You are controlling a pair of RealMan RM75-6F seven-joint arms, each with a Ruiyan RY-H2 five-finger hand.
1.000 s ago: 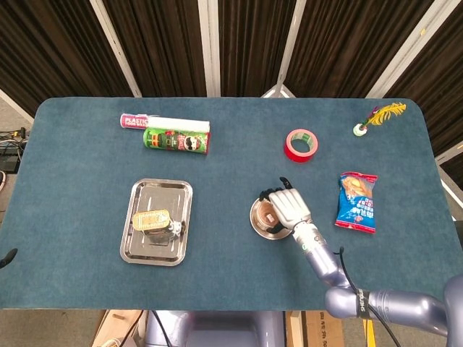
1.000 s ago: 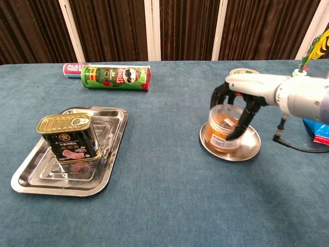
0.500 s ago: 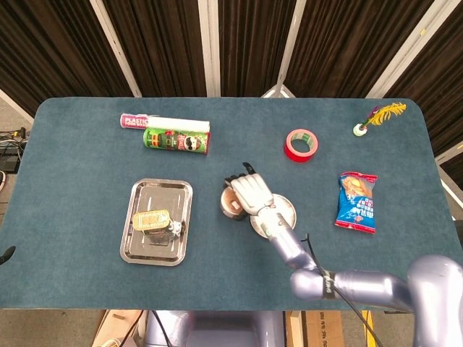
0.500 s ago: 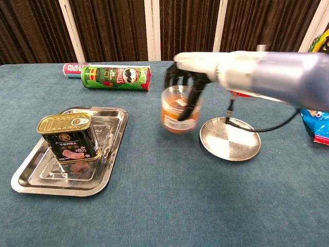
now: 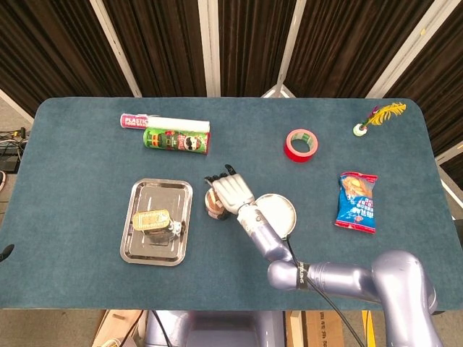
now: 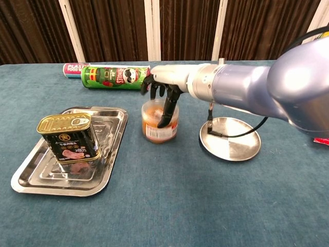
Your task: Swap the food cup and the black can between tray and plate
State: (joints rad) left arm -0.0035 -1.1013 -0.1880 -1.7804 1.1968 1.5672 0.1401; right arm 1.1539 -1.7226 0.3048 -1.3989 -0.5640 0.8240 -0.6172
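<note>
My right hand [image 5: 228, 192] [image 6: 162, 91] grips the clear food cup [image 6: 160, 121] [image 5: 213, 204] from above, between the tray and the plate, at or just above the cloth. The black can [image 6: 68, 137] [image 5: 151, 220] with a gold lid stands upright in the steel tray [image 6: 108, 170] [image 5: 139, 248] at the left. The round metal plate [image 6: 230, 144] [image 5: 278, 214] lies bare to the right of the cup. A fingertip of my left hand shows at the left edge of the head view.
A green crisps tube [image 5: 177, 140] [image 6: 115, 77] and a pink-labelled tube [image 5: 163, 121] lie at the back left. Red tape roll [image 5: 302, 144], a snack bag [image 5: 357, 201] and a feathered toy [image 5: 376, 118] sit to the right. My right arm [image 6: 247, 90] spans above the plate.
My right hand lifted the food cup off the plate and carried it left, then lowered it to the cloth beside the tray. The plate now lies bare.
</note>
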